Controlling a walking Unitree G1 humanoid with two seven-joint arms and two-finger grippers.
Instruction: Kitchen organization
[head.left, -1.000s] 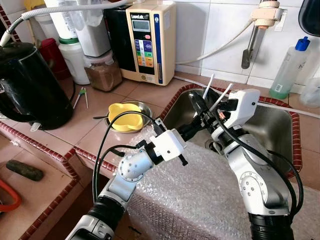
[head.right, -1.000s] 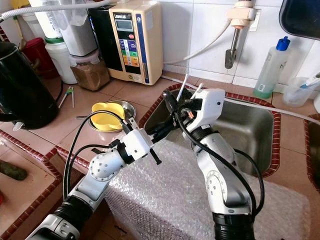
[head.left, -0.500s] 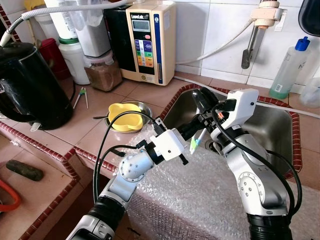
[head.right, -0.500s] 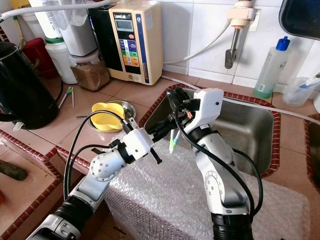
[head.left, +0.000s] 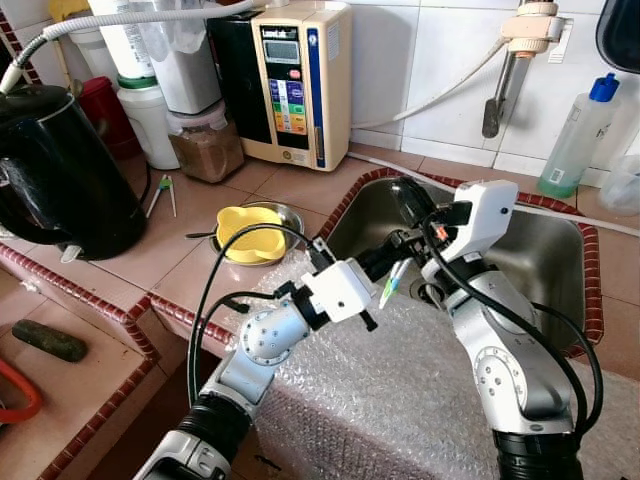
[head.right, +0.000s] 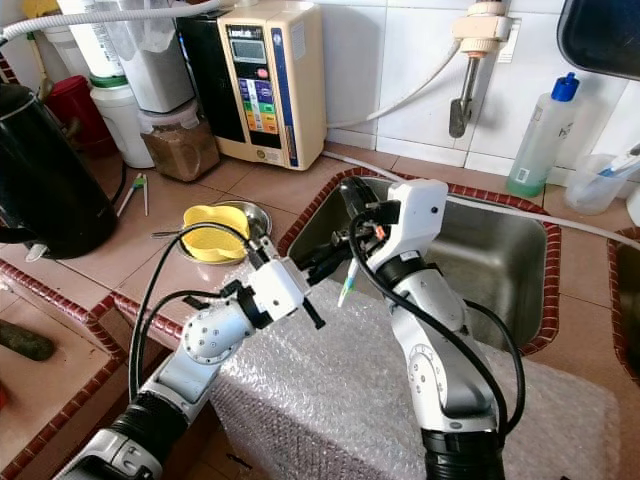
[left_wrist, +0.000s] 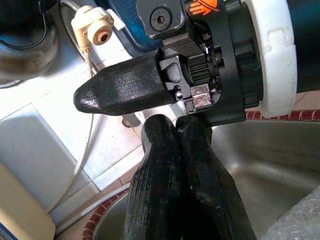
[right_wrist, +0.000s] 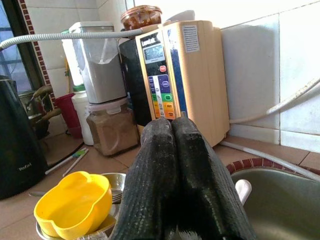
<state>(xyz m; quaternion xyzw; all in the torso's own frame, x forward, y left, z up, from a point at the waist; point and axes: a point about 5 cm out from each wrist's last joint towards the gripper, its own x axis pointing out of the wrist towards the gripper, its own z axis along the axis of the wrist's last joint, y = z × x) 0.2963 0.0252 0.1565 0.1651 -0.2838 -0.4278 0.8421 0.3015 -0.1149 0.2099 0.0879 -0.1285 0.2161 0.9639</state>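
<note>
We see left gripper (head.left: 378, 262) fingers pressed together, tip meeting right gripper (head.left: 408, 205) over sink (head.left: 560, 250) rim; right fingers pressed together too; pair of thin, chopstick-like sticks (head.left: 392, 282) hangs just below both, holder unclear; we judge it light, stiff, slippery; pinch mid-length, clear of tips.
</note>
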